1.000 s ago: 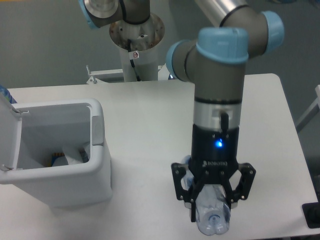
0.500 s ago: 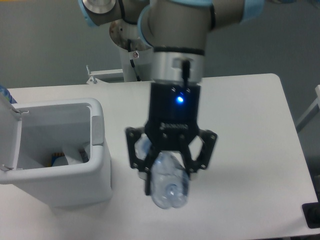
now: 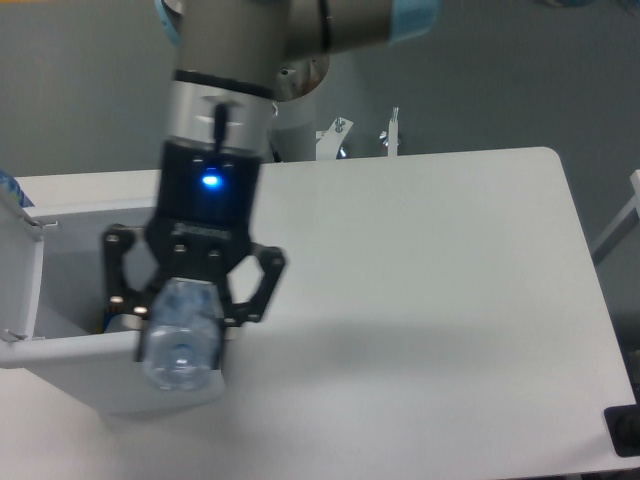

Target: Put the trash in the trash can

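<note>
My gripper (image 3: pixel 183 335) is shut on a clear plastic water bottle (image 3: pixel 182 340), held lengthwise with its base toward the camera. It hangs in front of the right part of the white trash can (image 3: pixel 70 365), not yet over the open top. The bin's lid (image 3: pixel 20 270) stands raised at the left. The gripper body and bottle cover most of the bin's inside, so the wrapper is hidden. A scrap of blue shows inside the bin beside the left finger.
The white table (image 3: pixel 430 280) stretches to the right, with its rounded far corner at top right. The arm's grey base column (image 3: pixel 300 110) stands behind the table. A dark object (image 3: pixel 625 432) sits at the lower right edge.
The gripper has carried the bottle leftward from the table's front right to the front of the trash can, rising on the way. The grip on the bottle has held throughout.
</note>
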Available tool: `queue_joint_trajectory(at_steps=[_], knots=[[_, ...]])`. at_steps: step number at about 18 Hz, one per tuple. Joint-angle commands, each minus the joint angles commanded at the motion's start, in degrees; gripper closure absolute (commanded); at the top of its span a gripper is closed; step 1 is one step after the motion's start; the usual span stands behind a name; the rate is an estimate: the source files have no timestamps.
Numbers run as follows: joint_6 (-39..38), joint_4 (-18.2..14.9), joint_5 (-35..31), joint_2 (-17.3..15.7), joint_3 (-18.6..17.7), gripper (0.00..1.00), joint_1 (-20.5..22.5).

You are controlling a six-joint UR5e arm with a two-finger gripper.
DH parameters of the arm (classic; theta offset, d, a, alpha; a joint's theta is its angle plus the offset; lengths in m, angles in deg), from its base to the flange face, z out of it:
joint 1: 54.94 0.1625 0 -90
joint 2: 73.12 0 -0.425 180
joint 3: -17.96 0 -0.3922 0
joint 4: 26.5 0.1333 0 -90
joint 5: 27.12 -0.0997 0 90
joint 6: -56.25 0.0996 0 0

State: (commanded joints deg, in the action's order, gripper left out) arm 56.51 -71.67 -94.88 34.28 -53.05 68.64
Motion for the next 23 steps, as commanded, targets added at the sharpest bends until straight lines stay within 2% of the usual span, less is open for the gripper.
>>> queue_joint_trajectory(at_steps=[2,8,13,14,15,16,17,23], knots=[[0.09,0.00,0.00,0.09,-0.35,0.38,-1.32],[0.53,0.09,-0.09,-0.09,-3.34,0.38,-2.03],[1.14,0.18,-0.09,-0.09,-4.30,0.36,-2.03],[1.66,0.26,-0.09,-0.18,-4.83,0.33,-2.11],[3.41,0.26,-0.09,-0.26,-5.10,0.22,-2.12],[4.99,0.35,-0.09,-0.35,-5.45,0.04,-2.12],[5.01,0.26,-0.09,-0.61,-5.45,0.00,-2.12],[5.27,0.44,-0.53,-0.79,-3.52,0.00,-0.54]])
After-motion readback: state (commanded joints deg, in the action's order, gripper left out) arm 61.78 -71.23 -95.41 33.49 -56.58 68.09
